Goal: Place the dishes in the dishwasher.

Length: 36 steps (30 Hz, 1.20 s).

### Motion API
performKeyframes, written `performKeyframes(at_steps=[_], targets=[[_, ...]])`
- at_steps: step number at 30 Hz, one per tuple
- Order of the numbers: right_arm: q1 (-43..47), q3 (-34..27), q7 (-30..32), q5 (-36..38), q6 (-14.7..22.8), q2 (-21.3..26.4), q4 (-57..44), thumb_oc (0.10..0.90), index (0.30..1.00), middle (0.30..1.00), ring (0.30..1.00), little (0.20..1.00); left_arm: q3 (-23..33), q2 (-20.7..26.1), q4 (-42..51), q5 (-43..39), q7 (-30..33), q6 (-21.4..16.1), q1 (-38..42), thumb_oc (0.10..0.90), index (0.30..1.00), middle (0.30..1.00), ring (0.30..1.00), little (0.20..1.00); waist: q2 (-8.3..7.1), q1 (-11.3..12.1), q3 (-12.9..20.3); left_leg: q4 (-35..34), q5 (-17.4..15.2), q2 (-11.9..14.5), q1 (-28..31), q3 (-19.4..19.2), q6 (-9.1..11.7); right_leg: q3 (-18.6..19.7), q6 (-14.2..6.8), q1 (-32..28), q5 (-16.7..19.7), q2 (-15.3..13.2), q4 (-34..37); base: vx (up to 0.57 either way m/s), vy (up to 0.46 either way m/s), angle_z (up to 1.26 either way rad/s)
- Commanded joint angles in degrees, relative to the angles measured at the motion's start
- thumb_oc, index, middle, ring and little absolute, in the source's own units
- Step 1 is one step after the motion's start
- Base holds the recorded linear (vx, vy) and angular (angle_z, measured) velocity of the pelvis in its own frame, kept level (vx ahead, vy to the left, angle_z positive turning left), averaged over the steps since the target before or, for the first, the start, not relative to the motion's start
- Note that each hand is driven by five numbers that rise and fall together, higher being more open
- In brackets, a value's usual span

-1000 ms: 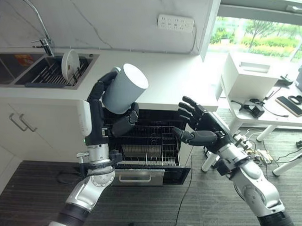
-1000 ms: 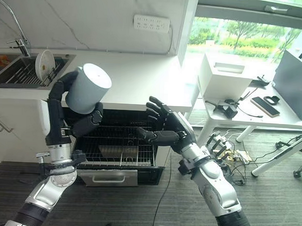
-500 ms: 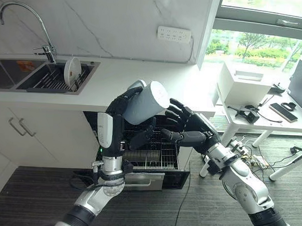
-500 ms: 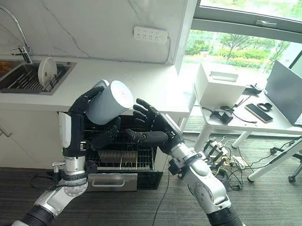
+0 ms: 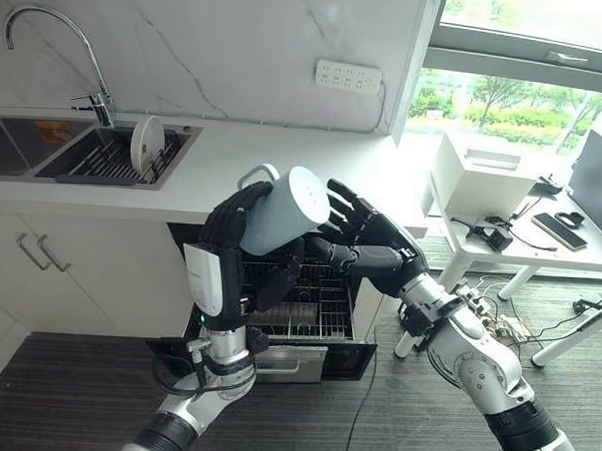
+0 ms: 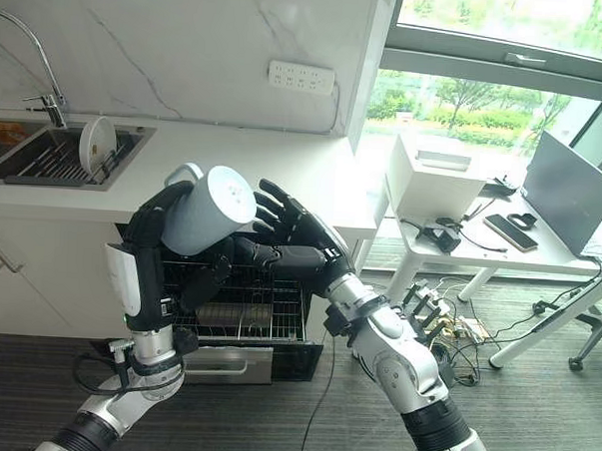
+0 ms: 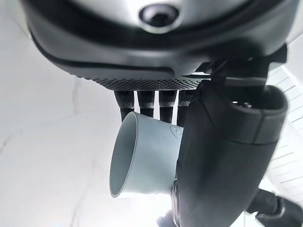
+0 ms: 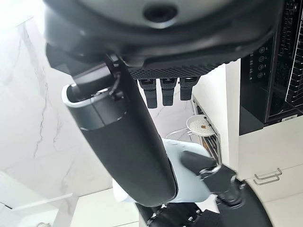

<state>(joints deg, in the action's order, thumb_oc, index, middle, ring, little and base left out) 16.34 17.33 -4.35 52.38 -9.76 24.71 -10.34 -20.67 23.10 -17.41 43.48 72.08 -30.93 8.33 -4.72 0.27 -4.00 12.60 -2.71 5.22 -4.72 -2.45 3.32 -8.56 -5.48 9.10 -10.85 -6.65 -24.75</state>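
Left hand (image 5: pixel 244 211) with fingers and thumb curled round a pale grey mug (image 5: pixel 285 211), held tilted in the air above the pulled-out dishwasher rack (image 5: pixel 303 301) below the front edge of the white counter (image 5: pixel 284 155). Right hand (image 5: pixel 366 233) with fingers spread and straight, just beside the mug's base. A white plate (image 5: pixel 145 143) stands upright in the sink rack (image 5: pixel 109 157) at the counter's left end.
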Motion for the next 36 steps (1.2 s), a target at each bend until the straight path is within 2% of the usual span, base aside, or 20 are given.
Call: performKeyframes(at_steps=[1,4,6,14,21,36], targets=[[7.21,-3.05,-0.93,4.35,4.69,-3.26,-1.42,0.8,0.9,0.9,0.9,0.9,-0.43,-1.04,1.35,1.64,5.84,-0.34,6.91,0.4,0.3,0.3,0.3,0.3,-0.21,0.34,2.45,4.59,-10.04,1.08,3.1,-2.64,-1.64,1.9,-0.22,-5.46,3.99,-1.82,7.57,0.0,0.0,0.0],[7.03,-3.16,-1.2,5.62,4.84,-3.45,-1.72,0.8,0.9,0.9,0.9,0.9,-0.32,-1.14,-0.01,1.53,6.43,-0.3,6.57,0.4,0.3,0.3,0.3,0.3,-0.1,0.34,2.6,4.59,-10.02,1.08,3.03,-2.67,-1.67,1.87,-0.17,-5.4,3.98,-1.78,7.57,0.0,0.0,0.0],[7.13,-3.32,-1.44,9.9,4.18,-4.11,-2.32,0.8,0.9,0.9,0.9,0.9,-0.32,-1.37,-0.73,0.88,6.31,-0.01,6.45,0.4,0.3,0.3,0.3,0.3,0.0,0.41,2.67,4.59,-9.96,1.13,3.02,-2.71,-1.64,1.68,-0.13,-5.47,3.92,-1.81,7.57,0.0,0.0,0.0],[6.77,-2.31,-1.46,9.91,4.55,-4.95,-3.47,0.8,0.9,0.9,0.9,0.9,-0.54,-1.82,-2.07,1.49,7.43,-0.6,5.69,0.4,0.3,0.3,0.3,0.3,0.19,0.5,2.74,4.59,-9.84,1.12,2.9,-2.75,-1.61,1.7,-0.07,-5.38,3.9,-1.71,7.57,0.0,0.0,0.0],[8.56,0.72,-0.19,9.73,2.78,-5.56,-4.01,0.8,0.9,0.9,0.9,0.9,-1.56,-2.25,-3.14,4.16,9.84,-0.07,6.41,0.4,0.3,0.3,0.3,0.3,0.45,0.79,2.92,4.59,-9.53,1.2,2.66,-2.63,-1.52,1.48,0.1,-5.44,3.75,-1.62,7.57,0.0,0.0,0.0],[9.25,2.08,0.67,8.2,2.64,-6.26,-4.26,0.8,0.9,0.9,0.9,0.9,-2.58,-2.31,-3.09,4.91,9.91,0.43,7.5,0.4,0.3,0.3,0.3,0.3,0.44,0.79,2.78,4.59,-9.47,1.15,2.76,-2.66,-1.62,1.6,0.12,-5.53,3.75,-1.57,7.57,0.0,0.0,0.0]])
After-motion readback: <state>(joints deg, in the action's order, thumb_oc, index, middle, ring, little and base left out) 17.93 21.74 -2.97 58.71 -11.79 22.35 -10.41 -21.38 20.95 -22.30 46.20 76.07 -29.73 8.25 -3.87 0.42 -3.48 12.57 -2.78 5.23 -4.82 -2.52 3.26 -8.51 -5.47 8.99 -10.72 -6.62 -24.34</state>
